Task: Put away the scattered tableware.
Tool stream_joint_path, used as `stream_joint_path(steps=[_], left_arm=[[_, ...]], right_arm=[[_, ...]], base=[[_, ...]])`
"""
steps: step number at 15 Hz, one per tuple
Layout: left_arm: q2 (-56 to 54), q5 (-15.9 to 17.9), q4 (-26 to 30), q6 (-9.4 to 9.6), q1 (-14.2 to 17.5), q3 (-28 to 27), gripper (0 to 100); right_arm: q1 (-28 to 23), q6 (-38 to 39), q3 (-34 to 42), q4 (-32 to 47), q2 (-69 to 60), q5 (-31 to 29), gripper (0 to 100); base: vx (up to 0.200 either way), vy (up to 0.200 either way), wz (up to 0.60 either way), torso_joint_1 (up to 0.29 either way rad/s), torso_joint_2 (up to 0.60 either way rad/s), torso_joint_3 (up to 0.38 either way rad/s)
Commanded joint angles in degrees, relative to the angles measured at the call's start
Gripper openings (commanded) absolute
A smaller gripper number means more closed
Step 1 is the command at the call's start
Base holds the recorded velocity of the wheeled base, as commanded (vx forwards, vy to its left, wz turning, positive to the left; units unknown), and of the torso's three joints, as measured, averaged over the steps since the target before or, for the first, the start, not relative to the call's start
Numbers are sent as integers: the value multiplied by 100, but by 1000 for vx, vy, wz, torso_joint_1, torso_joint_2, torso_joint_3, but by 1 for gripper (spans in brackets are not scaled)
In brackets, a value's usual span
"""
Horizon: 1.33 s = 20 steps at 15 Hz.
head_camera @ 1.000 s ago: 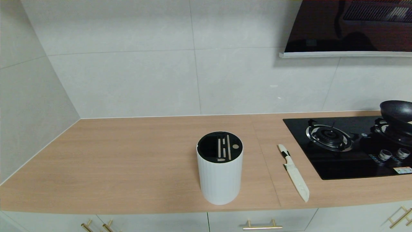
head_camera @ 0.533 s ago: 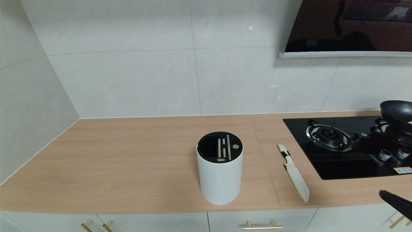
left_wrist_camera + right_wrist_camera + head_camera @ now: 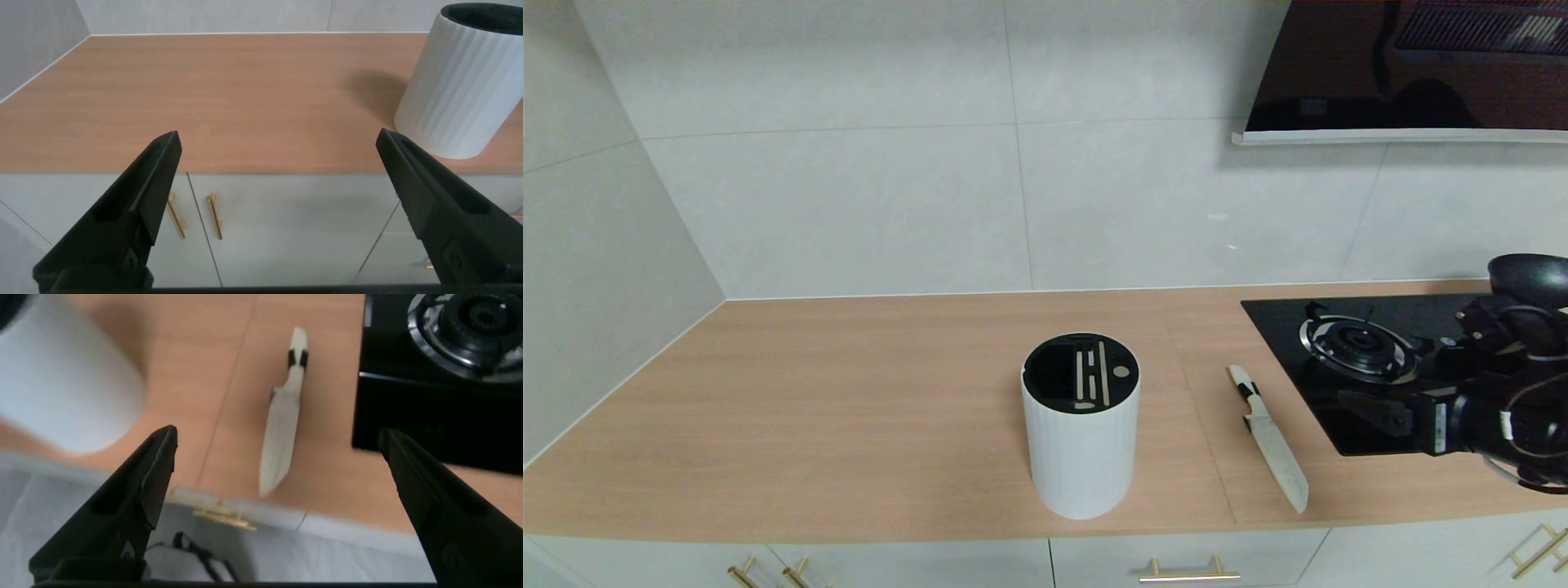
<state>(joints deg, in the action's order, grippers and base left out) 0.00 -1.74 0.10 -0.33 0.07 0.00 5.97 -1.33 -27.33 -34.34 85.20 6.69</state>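
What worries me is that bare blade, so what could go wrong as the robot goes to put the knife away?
1. The knife lies flat with its tip near the front edge of the counter; a clumsy touch from the open right gripper might push it off.
2. Lying flat on the wood, it may slip from the grasp.
3. The slots of the white holder look narrow; a missed insertion could tip it.

The right arm (image 3: 1486,420) is black, with thin cables (image 3: 1535,357) and a white label (image 3: 1439,425). The left gripper (image 3: 278,140) and right gripper (image 3: 276,438) have black pointed fingers (image 3: 135,208).
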Motion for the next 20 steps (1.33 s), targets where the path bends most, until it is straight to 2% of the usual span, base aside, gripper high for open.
stream_joint_path(steps=[1,4,9,12,15,20], left_arm=[[0,-1,-1,-2,1,0,100],[0,-1,-1,-2,1,0,100],[0,7,-1,-2,1,0,100],[0,7,-1,-2,1,0,100],[0,-1,-1,-2,1,0,100],[0,7,-1,-2,1,0,100]], right_arm=[[255,-17,-413,-442,1412,-335,100],[501,-8,-870,-653,2203,-573,100],[695,19,-1152,-767,2932,-722,100],[730,27,-1275,-1048,3547,-801,100],[730,19,-1442,-1857,4330,-1144,100],[730,370,-1828,-1927,4866,-1241,100]], base=[[0,0,0,0,0,0],[0,0,0,0,0,0],[0,0,0,0,0,0],[0,0,0,0,0,0],[0,0,0,0,0,0],[0,0,0,0,0,0]])
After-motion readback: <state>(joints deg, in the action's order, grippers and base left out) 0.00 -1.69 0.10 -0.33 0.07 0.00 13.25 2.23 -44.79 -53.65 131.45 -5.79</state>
